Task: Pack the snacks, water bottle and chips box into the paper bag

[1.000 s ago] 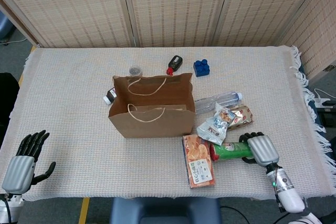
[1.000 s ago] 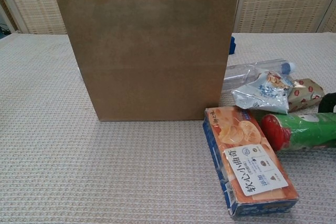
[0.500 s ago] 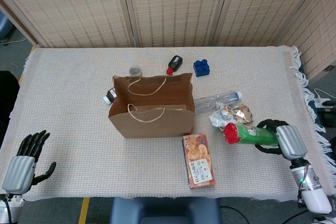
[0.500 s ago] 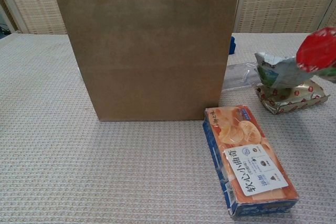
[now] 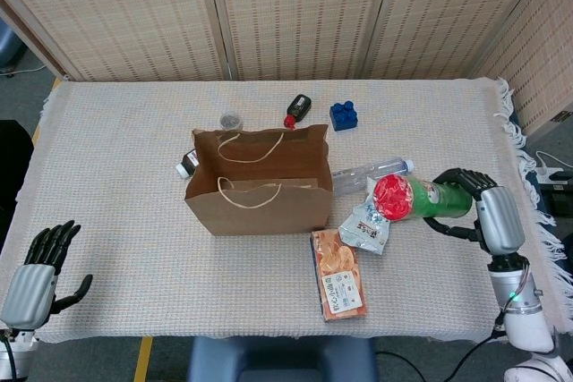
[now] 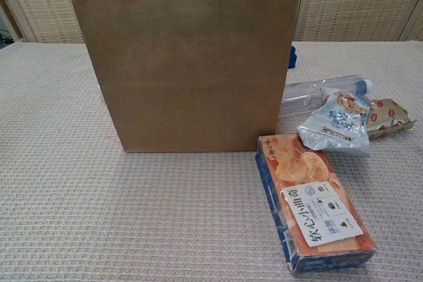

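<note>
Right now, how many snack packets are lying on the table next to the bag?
2. A blue-white packet lies right of the paper bag, just above the orange box. A red-dotted packet lies behind it, partly covered. The bag may hide more.

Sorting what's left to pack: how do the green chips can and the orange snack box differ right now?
The green chips can is round with a red lid; the orange snack box is flat and rectangular. The can is held in the right hand; the box lies flat on the table, untouched. The can is high above the table; the box lies in front of the paper bag. Both are outside the bag.
</note>
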Action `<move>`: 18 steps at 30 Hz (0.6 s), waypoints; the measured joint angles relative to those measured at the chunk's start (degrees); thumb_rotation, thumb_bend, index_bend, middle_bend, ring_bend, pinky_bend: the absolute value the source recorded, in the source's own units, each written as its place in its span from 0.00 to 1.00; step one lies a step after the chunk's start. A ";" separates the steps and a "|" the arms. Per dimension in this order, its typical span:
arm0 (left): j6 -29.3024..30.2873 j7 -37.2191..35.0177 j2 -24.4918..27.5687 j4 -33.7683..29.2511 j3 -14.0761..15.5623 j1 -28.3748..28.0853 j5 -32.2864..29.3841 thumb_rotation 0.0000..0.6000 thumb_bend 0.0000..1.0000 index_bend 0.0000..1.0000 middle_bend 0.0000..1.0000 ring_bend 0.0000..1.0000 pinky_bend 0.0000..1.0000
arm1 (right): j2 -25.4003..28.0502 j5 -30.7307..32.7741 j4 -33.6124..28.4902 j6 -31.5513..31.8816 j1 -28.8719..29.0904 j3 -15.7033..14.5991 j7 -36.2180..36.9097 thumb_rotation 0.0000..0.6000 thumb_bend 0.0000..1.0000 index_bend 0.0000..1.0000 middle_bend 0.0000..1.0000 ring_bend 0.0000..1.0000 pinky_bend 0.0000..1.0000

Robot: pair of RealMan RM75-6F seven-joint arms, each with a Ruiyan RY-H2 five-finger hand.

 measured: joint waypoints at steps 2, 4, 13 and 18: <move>-0.03 -0.29 0.11 0.04 -0.14 -0.01 -0.19 1.00 0.35 0.00 0.00 0.00 0.02 | -0.39 1.21 -3.32 0.49 1.26 2.80 -2.66 1.00 0.36 0.59 0.68 0.70 0.74; 0.09 -0.52 0.20 0.06 -0.26 0.01 -0.28 1.00 0.35 0.00 0.00 0.00 0.02 | -0.92 2.49 -5.47 0.69 2.56 5.27 -5.63 1.00 0.36 0.59 0.68 0.70 0.74; -0.18 -0.54 0.16 0.16 -0.10 0.00 -0.26 1.00 0.35 0.00 0.00 0.00 0.02 | -9.74 8.21 -10.29 0.99 12.19 12.32 -22.52 1.00 0.36 0.59 0.68 0.70 0.74; -0.25 -0.44 0.12 0.09 0.06 0.03 -0.11 1.00 0.35 0.00 0.00 0.00 0.02 | -17.59 10.29 -9.25 1.16 18.31 14.95 -28.40 1.00 0.36 0.59 0.68 0.69 0.74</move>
